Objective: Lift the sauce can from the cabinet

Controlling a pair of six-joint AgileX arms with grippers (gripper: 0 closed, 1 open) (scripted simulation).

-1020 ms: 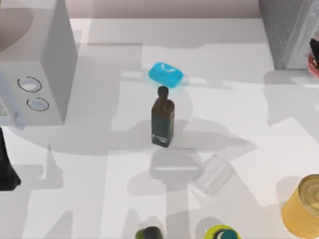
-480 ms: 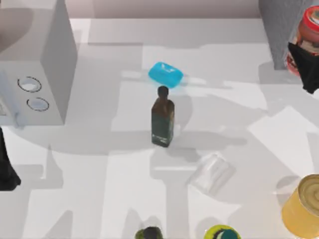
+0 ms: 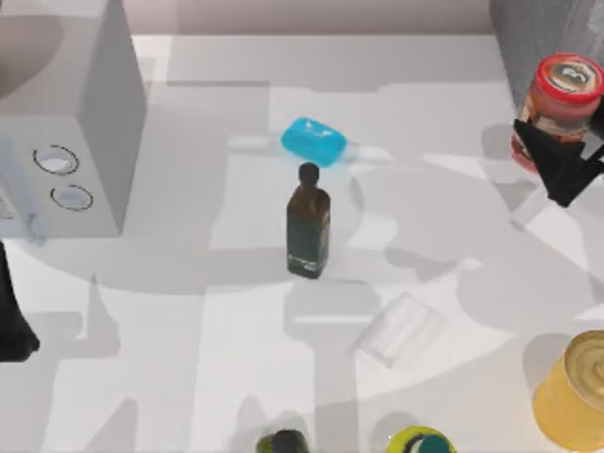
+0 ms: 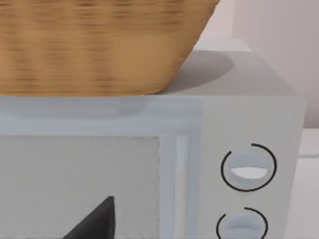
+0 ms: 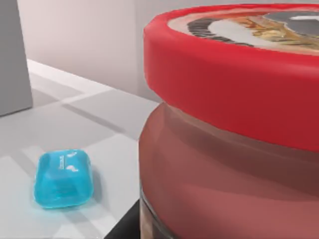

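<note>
The sauce can [image 3: 564, 92], with a red-rimmed lid and a red-and-pale label, hangs above the table at the far right. It is just in front of the dark grey speckled cabinet [image 3: 528, 38]. My right gripper [image 3: 559, 156] is shut on the can's lower body, its black fingers [image 3: 566, 175] wrapped around it. In the right wrist view the sauce can [image 5: 234, 124] looms very close. My left arm [image 3: 11, 321] stays parked at the table's left edge.
A pale grey box with two dials [image 3: 66, 142] stands at the back left with a wicker basket [image 4: 99, 45] on top. A dark bottle [image 3: 309, 226] and blue soap [image 3: 313, 140] sit mid-table, a clear block [image 3: 401, 330] nearer the front. A golden-yellow can [image 3: 576, 387] stands front right.
The right gripper has carried the sauce can out of the cabinet, leftward and toward the front, so the whole can now shows. The left arm has not moved.
</note>
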